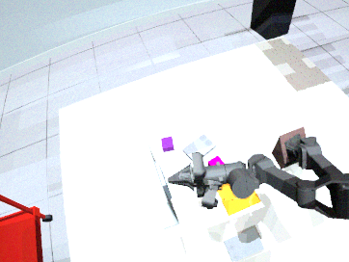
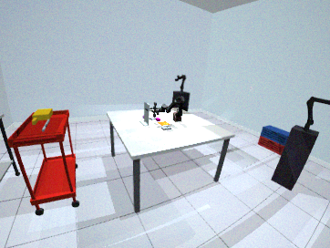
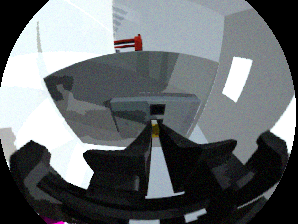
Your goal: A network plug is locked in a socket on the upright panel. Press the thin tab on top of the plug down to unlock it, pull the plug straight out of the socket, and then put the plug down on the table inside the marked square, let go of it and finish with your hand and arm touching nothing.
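Tool (image 1: 173,178) pinches narrow on the plug (image 3: 154,125), which sits in the socket at the panel (image 1: 164,190). If the tab isn't pressed down, pulling could slip the grip or drag the panel across the counter (image 1: 106,159).
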Available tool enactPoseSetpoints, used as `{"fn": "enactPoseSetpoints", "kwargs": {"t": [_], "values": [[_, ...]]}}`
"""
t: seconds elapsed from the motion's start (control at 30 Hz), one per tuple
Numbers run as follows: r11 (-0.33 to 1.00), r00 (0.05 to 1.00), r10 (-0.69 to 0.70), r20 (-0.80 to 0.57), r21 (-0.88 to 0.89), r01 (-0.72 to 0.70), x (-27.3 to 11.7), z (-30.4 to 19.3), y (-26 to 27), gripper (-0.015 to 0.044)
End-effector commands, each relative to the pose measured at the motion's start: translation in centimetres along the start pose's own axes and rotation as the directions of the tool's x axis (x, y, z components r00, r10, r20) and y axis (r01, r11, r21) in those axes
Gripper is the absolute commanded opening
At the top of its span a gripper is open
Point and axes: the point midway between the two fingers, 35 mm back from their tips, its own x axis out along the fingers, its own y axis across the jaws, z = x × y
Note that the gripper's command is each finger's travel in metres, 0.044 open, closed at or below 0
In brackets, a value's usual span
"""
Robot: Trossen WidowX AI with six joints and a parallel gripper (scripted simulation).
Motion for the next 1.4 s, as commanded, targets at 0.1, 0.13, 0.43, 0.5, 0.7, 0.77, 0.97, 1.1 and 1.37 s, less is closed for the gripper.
{"fn": "enactPoseSetpoints", "kwargs": {"t": [0.1, 0.13, 0.43, 0.5, 0.7, 0.77, 0.97, 1.1, 1.37], "values": [[1.0, 1.0, 0.0, -0.003, 0.003, 0.0, -0.3, -0.1, 0.0, 0.0], [1.0, 1.0, 0.001, -0.003, 0.003, 0.0, -0.4, -0.1, 0.0, 0.0], [1.0, 1.0, 0.001, -0.003, 0.003, -0.001, -0.9, -0.3, 0.0, 0.0], [1.0, 1.0, 0.001, -0.003, 0.003, -0.001, -1.0, -0.3, 0.0, 0.0], [1.0, 1.0, 0.001, -0.003, 0.003, -0.001, -1.3, -0.4, 0.0, 0.0], [1.0, 1.0, 0.001, -0.003, 0.003, -0.001, -1.4, -0.4, 0.0, 0.0], [1.0, 1.0, 0.001, -0.003, 0.003, -0.001, -1.8, -0.5, 0.0, 0.0], [1.0, 1.0, 0.001, -0.003, 0.003, -0.001, -2.0, -0.6, 0.0, 0.0], [1.0, 1.0, 0.001, -0.004, 0.003, -0.001, -2.4, -0.7, 0.0, 0.0]]}}
